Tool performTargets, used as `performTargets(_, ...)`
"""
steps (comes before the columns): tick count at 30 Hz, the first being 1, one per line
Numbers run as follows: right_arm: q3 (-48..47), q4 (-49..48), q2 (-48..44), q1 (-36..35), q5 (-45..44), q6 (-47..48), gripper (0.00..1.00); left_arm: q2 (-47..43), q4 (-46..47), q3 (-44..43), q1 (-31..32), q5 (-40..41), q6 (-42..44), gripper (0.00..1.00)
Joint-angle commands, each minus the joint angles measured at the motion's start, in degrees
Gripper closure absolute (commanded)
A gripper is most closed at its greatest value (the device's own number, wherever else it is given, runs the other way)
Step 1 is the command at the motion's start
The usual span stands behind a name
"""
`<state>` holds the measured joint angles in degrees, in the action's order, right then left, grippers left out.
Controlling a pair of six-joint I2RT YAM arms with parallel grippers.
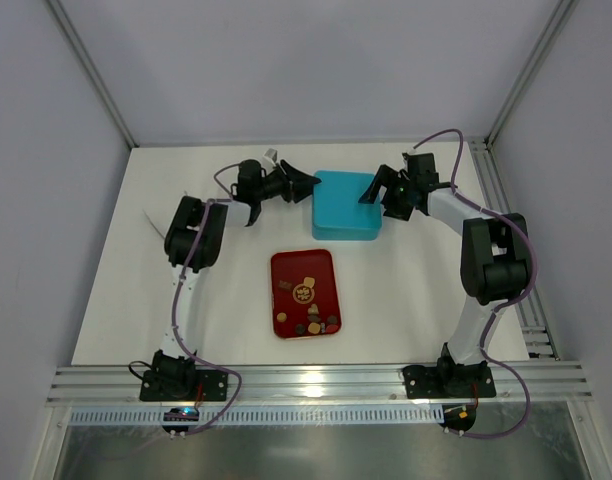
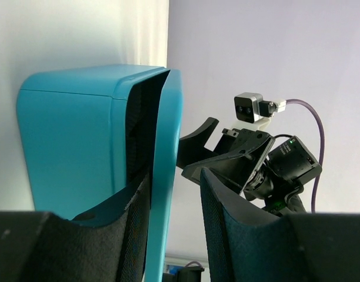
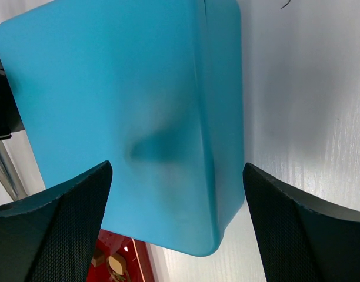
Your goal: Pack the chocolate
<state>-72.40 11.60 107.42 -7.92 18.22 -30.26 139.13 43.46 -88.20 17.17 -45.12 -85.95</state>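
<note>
Two grippers flank a teal box at the back of the bench. The left gripper is at the box's left end. Its jaws are part-way apart and astride one thin teal wall, with dark hollow showing beside that wall. A sliver of gap shows on one side, so I cannot tell whether it pinches. The right gripper is at the box's right end, with jaws spread wide to either side of a rounded corner and clamping nothing. The chocolate, small brown and tan pieces, lies on a red tray. The tray is on the arm-base side of both grippers, roughly midway between them and well apart from each. The right wrist view catches a few pieces just past the box's edge, beside its left finger.
</note>
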Motion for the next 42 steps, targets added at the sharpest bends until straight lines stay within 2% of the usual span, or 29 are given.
performTargets(1,-1.2,-1.6,0.4,-0.5,0.2,-0.2,0.09,-2.0,2.7,0.6,-1.0,-1.5,1.4,0.62)
performTargets(19,-3.1,0.4,1.0,-0.9,-0.3,0.0,0.1,-2.0,1.8,2.1,-2.2,-1.5,2.5,0.62)
performTargets(28,-4.1,1.7,1.0,-1.0,-0.5,0.0,0.12,-3.8,-4.8,2.3,-2.7,-0.9,8.2,0.62)
performTargets(34,-4.9,2.5,0.5,-1.0,-0.5,0.0,0.13,-5.4,-12.4,2.2,-2.7,-0.1,13.5,0.63)
performTargets(42,-5.3,2.9,0.3,-1.0,0.1,-0.1,0.15,-7.3,-16.3,2.3,-2.6,0.5,17.4,0.6)
